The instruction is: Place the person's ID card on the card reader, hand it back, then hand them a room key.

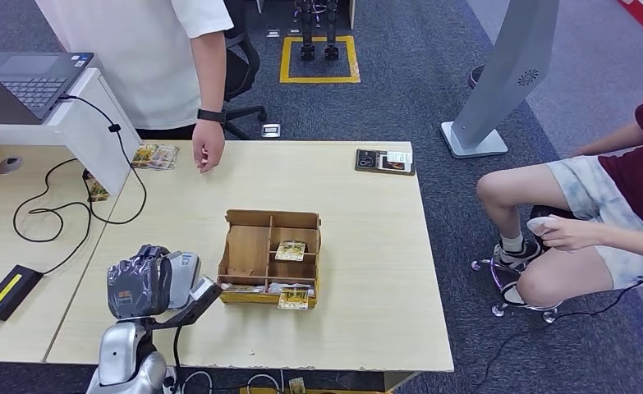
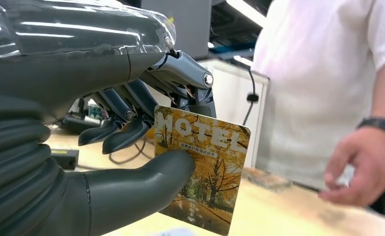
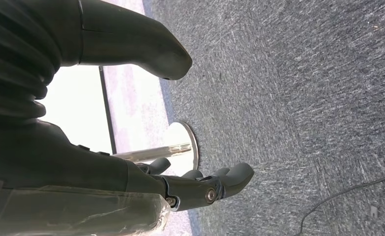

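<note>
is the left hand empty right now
No, the left hand pinches a card printed HOTEL between its thumb and fingers, with a person's hand close by.

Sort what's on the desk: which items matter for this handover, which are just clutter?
Job:
room key, pinched in left robot hand
person's hand
card reader
wooden key box

Clutter:
laptop
cables
black adapter

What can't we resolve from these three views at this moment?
- Room key card: lower corner cut off by the left wrist picture's edge; the thumb covers part of its face.
- Left hand: in the head view its own back hides the card.
- Person's hand: blurred in the left wrist view.
- Card reader: too small to read.
</note>
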You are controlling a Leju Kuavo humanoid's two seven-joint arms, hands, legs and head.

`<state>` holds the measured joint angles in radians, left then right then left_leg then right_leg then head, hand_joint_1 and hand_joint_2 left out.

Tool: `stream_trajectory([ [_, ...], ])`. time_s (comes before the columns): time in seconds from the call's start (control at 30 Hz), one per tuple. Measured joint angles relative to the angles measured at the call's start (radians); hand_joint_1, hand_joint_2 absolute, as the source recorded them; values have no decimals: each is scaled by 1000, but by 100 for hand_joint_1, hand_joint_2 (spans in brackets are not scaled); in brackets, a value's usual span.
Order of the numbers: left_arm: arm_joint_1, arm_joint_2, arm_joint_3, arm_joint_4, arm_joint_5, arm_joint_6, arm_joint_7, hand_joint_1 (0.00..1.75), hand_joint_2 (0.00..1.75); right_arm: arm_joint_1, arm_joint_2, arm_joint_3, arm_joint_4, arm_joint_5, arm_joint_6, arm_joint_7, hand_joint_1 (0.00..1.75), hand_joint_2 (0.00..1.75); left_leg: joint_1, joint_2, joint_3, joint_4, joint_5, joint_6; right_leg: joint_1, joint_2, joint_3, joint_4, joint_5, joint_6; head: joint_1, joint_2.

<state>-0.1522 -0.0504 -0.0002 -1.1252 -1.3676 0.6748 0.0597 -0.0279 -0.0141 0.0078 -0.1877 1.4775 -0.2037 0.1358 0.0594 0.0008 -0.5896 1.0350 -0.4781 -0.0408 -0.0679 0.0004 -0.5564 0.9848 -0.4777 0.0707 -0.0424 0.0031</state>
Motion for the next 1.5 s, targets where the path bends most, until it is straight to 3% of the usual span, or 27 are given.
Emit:
stream_trajectory([
  [0.4, -21, 81, -151, 60, 74, -132, 64, 175, 175, 0, -5, 13, 0, -12, -4, -1, 0, 175, 0, 0, 0, 0, 0, 0, 0, 0, 0, 0, 0, 0, 0, 0],
  [1.17, -26, 110, -204, 70, 92, -162, 83, 175, 175, 0, -6, 20, 0, -11, -5, -3, 0, 175, 0, 0, 0, 0, 0, 0, 0, 0, 1, 0, 0, 0, 0, 0],
  [1.27, -27, 110, -204, 70, 99, -141, 86, 175, 175, 0, -7, 21, 0, -11, -5, -4, 0, 175, 0, 0, 0, 0, 0, 0, 0, 0, 1, 0, 0, 0, 0, 0],
  [1.37, -25, 108, -204, 66, 108, -54, 74, 175, 175, 0, -7, 23, 0, -11, -5, -4, 0, 175, 0, 0, 0, 0, 0, 0, 0, 0, 1, 0, 0, 0, 0, 0],
  [1.5, 1, 70, -167, -15, 91, 11, -41, 175, 175, 1, -7, 28, 0, -11, -9, -4, 0, 175, 0, 0, 0, 0, 0, 0, 0, -1, 0, 0, 0, 0, 0, 0],
])
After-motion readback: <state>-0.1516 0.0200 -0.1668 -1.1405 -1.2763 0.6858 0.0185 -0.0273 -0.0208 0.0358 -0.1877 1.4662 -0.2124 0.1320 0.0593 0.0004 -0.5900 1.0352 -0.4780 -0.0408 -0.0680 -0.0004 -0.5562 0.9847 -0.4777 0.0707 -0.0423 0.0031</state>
